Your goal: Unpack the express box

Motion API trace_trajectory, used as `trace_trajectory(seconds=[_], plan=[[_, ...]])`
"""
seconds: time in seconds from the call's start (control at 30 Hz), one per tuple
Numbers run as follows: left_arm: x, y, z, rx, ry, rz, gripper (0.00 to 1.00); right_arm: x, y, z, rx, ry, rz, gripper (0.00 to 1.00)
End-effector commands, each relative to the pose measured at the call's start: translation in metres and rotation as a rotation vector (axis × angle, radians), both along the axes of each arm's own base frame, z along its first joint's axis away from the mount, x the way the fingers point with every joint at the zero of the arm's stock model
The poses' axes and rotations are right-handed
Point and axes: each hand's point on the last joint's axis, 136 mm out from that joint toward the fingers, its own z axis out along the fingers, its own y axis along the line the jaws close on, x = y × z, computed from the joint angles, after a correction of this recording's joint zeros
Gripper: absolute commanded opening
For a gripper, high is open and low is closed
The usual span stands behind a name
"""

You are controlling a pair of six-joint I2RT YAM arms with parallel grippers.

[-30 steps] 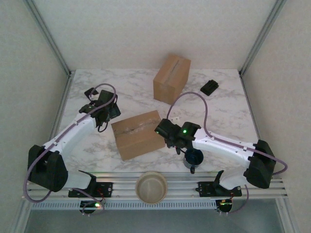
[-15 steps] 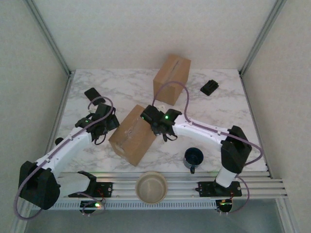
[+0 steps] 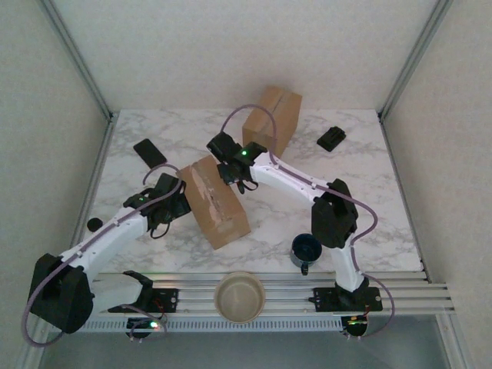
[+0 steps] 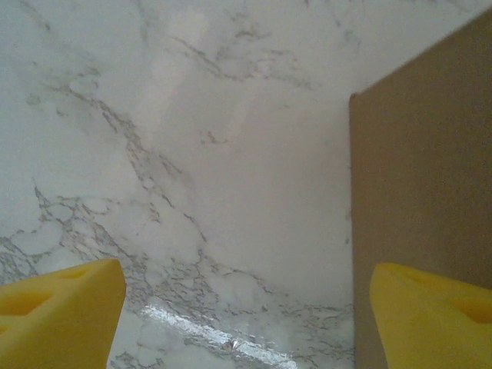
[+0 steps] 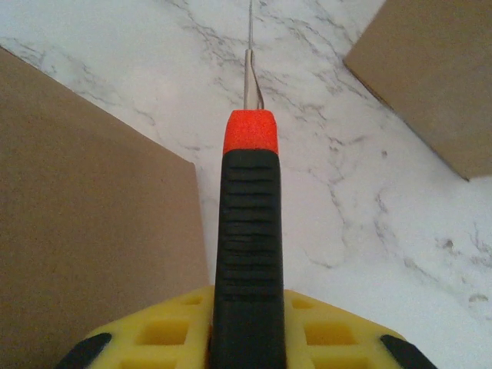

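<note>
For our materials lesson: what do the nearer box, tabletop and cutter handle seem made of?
Nearer box: likely cardboard, matte brown, taped seam.
Tabletop: marble or marble-look laminate, grey veins, glossy glare.
Cutter handle: probably plastic or rubber, matte black, ribbed.

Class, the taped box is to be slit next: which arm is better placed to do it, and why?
Right. The right gripper is shut on the cutter, blade out, by the far end of the taped box. The left gripper is open and empty beside it, fit only for bracing.
</note>
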Motion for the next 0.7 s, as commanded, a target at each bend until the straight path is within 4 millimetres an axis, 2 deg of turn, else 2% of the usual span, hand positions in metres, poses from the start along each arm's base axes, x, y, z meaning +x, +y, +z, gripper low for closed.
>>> trace_trajectory(seconds=[0.0,0.13,0.3,0.47,0.67], plan=[[0.012,-0.047,0.006,-0.144,-0.044,-0.115,0.83,-0.008,0.052,0.008,0.149,0.029,0.13,0.0],[0.015,-0.058,0.005,-0.172,-0.049,-0.135,0.83,0.007,0.048,0.006,0.143,0.024,0.132,0.0],[0.019,-0.072,0.006,-0.202,-0.055,-0.157,0.83,0.031,0.029,0.0,0.1,0.011,0.11,0.0],[0.021,-0.081,0.013,-0.213,-0.066,-0.172,0.83,0.054,0.005,0.017,0.032,-0.058,0.092,0.0],[0.023,-0.081,0.022,-0.214,-0.089,-0.161,0.84,0.072,-0.031,0.043,-0.032,-0.139,0.029,0.0]])
